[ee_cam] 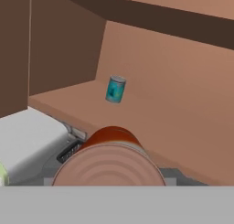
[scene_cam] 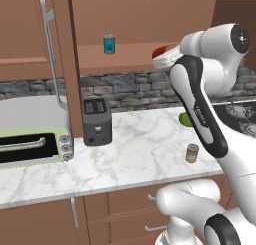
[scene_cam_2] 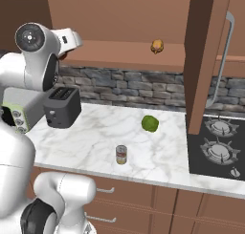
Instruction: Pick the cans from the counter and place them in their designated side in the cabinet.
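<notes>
In the left base view you see the cabinet (scene_cam: 125,56) open, and on its shelf board the teal-blue can (scene_cam: 109,44) stands upright toward the left half; its label is too small to read. At the right part of the shelf, the red can (scene_cam: 161,52) shows as a red spot just in front of the white hand, raised near the shelf edge. On the counter (scene_cam: 130,154) the cream-yellow can (scene_cam: 192,153) stands upright near the front edge, with a red and green label that you cannot read, and a green round fruit (scene_cam: 185,119) is half hidden behind the arm. The black toaster (scene_cam: 96,121) stands at the back, beside the pale green toaster oven (scene_cam: 35,144). In the right base view you see the same cream-yellow can on the marble, well apart from the green fruit, and a small orange-brown food item (scene_cam_2: 157,47) on the right half of the shelf. In the hand view the red can fills the lower middle, its ribbed end facing the camera, and you see the teal-blue can further back on the shelf. The gripper (ee_cam: 109,184) fingers are hidden behind this can, so it appears pinched on the red can.
</notes>
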{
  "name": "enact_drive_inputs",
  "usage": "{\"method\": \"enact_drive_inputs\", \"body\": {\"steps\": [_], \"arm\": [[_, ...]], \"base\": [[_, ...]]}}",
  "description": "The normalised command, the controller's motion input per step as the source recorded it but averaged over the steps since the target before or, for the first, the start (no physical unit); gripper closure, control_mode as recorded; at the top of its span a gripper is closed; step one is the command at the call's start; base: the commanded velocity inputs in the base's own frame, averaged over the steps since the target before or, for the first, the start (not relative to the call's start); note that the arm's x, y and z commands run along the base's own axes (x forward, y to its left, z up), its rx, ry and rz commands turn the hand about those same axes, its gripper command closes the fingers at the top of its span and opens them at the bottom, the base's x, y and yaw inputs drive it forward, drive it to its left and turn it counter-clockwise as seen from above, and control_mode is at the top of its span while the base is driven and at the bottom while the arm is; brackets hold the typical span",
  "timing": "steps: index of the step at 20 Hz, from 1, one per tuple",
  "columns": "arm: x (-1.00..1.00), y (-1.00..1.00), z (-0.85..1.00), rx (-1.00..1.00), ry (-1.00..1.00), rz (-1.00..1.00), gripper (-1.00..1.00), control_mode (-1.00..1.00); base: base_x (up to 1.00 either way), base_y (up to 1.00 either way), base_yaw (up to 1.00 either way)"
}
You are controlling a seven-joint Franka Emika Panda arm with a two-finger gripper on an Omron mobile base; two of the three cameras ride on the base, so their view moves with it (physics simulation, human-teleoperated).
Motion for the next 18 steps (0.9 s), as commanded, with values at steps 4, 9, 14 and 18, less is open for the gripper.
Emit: {"method": "enact_drive_inputs", "body": {"steps": [4,9,14,18], "arm": [[0.31,0.05,0.0,0.0,0.0,0.0,1.0,-1.0],[0.29,0.04,0.0,0.0,0.01,0.0,1.0,-1.0],[0.29,0.07,0.0,0.0,0.03,0.0,1.0,-1.0],[0.29,0.09,0.0,0.0,0.04,0.0,1.0,-1.0]], "base": [[0.0,0.0,0.0],[0.0,0.0,0.0],[0.0,0.0,0.0],[0.0,0.0,0.0]]}}
